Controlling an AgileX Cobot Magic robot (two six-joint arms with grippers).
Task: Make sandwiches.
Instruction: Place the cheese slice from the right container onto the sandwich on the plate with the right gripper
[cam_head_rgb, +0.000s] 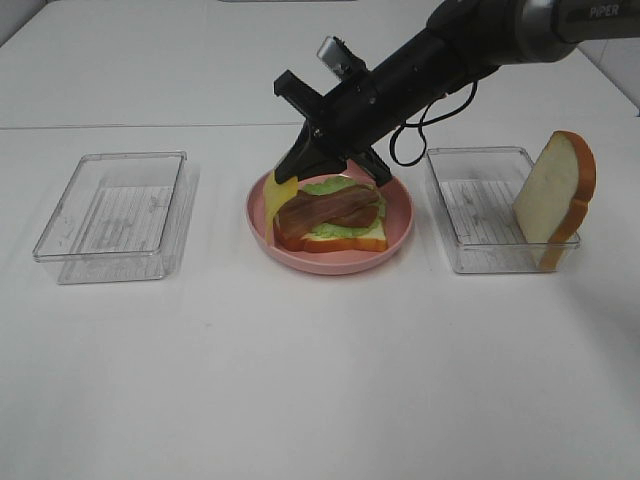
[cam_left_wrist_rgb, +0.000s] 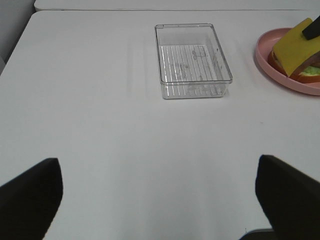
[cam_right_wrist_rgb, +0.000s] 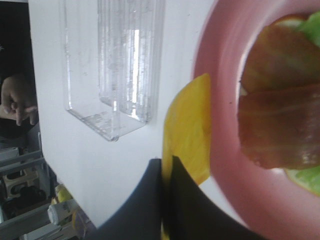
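Pinching cheese square (cam_head_rgb: 281, 197) in right jaws beside the stack; bottom bread (cam_head_rgb: 352, 243), lettuce (cam_head_rgb: 345, 230), bacon (cam_head_rgb: 330, 212) sit on plate (cam_head_rgb: 330, 264). Left jaws spread. Remaining: cheese, top slice (cam_head_rgb: 556, 190) in tray (cam_head_rgb: 455, 215).

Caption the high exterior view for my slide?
Right gripper holds a yellow cheese square at the edge of the round pink plate, beside a stack of white bread, green lettuce and brown bacon.

A robotics lab bench: a bare white tabletop (cam_head_rgb: 300, 380) fills the frame, a black jointed robot arm (cam_head_rgb: 440, 50) marked PIPER extends from the upper right, and a toy sandwich stack (cam_head_rgb: 330, 215) lies on a round pink plate (cam_head_rgb: 330, 262) at centre, between two clear plastic rectangular trays (cam_head_rgb: 115, 220) (cam_head_rgb: 470, 215).
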